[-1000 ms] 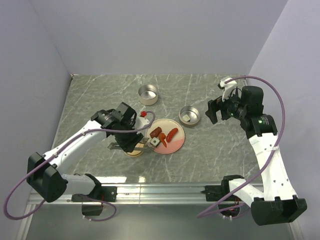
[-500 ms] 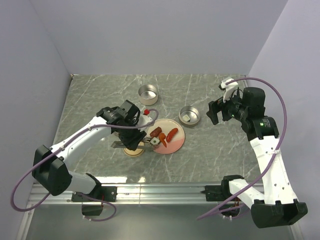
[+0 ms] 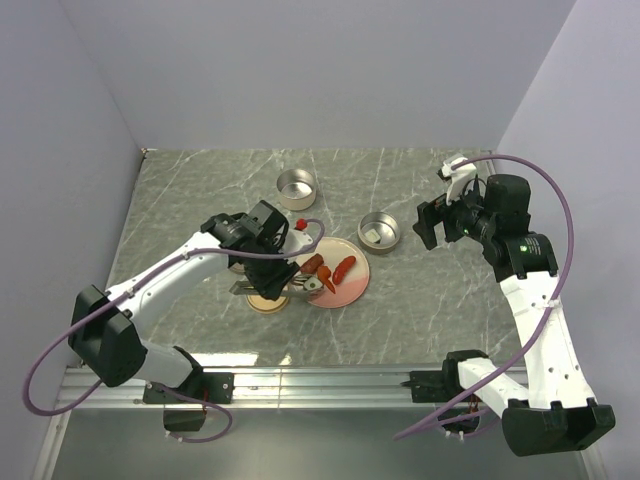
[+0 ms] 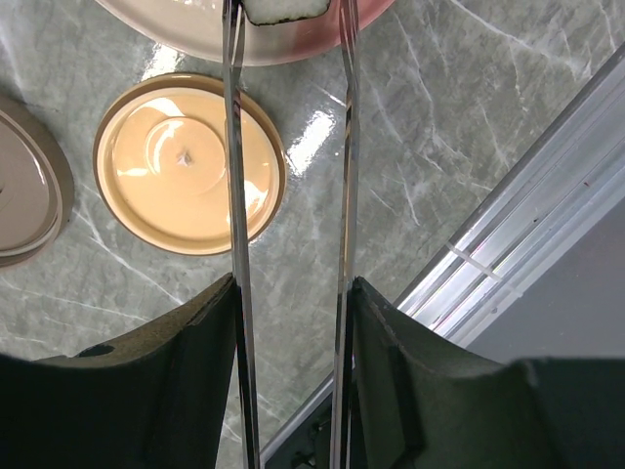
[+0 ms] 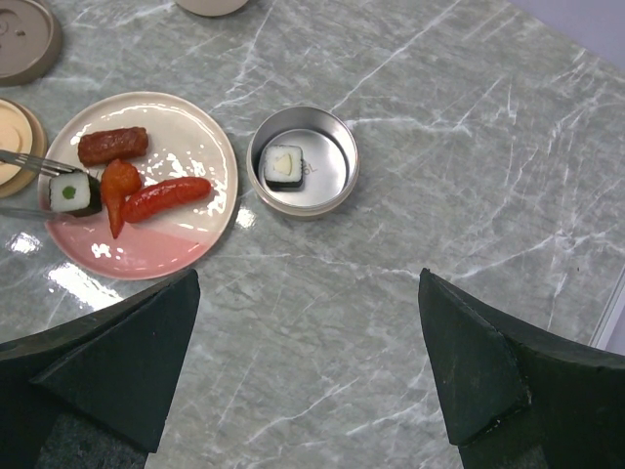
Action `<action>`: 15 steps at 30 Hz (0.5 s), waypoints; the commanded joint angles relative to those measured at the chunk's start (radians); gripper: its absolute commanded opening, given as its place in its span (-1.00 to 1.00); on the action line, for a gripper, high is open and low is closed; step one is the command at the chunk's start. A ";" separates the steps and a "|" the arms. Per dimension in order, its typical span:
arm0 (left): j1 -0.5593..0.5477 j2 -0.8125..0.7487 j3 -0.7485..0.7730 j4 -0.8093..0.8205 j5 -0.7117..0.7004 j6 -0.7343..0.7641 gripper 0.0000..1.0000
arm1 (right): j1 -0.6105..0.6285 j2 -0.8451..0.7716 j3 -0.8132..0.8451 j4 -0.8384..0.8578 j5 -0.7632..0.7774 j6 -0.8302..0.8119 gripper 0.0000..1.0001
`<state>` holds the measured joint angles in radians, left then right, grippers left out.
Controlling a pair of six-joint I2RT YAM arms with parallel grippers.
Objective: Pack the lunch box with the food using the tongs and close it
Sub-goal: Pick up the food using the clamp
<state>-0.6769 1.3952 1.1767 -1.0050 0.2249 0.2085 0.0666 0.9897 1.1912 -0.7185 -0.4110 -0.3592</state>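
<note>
The left pincer [image 4: 293, 288] is pinching the tongs [image 4: 234, 195], its dark fingers pressed against the outside of the two slim arms. The tongs reach rightward over a yellow lid [image 4: 188, 161] on the worktop [image 4: 459, 147] and onto the left edge of the plate [image 5: 146, 249]. Their tips stand on either side of a sushi roll piece [image 5: 73, 191] lying on the plate; whether they squeeze it I cannot tell. Crowding that piece, an orange carrot piece [image 5: 119, 186] touches its right side, with a brown-red sausage [image 5: 112, 145] just on the far side and a bright red sausage [image 5: 166, 198] to the right. A grey-brown lid [image 4: 24, 195] lies beside the yellow one. Right of the plate, a round metal tin [image 5: 330, 166] holds another sushi piece [image 5: 284, 165]; a second tin [image 3: 297, 203] stands farther back, to the left. The right pincer [image 5: 308, 283] hangs spread wide and empty above the worktop, to the right of the nearer tin.
</note>
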 commanded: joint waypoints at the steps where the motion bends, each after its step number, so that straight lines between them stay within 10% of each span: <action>1: -0.007 0.008 0.038 0.017 0.004 -0.023 0.04 | -0.005 -0.020 0.007 0.024 0.003 -0.003 0.99; 15: -0.009 0.027 0.072 0.005 -0.009 -0.021 -0.23 | -0.007 -0.022 0.004 0.021 0.006 -0.012 0.99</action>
<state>-0.6788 1.4242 1.1957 -1.0065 0.2142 0.1894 0.0666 0.9897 1.1912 -0.7185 -0.4107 -0.3607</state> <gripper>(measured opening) 0.459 0.994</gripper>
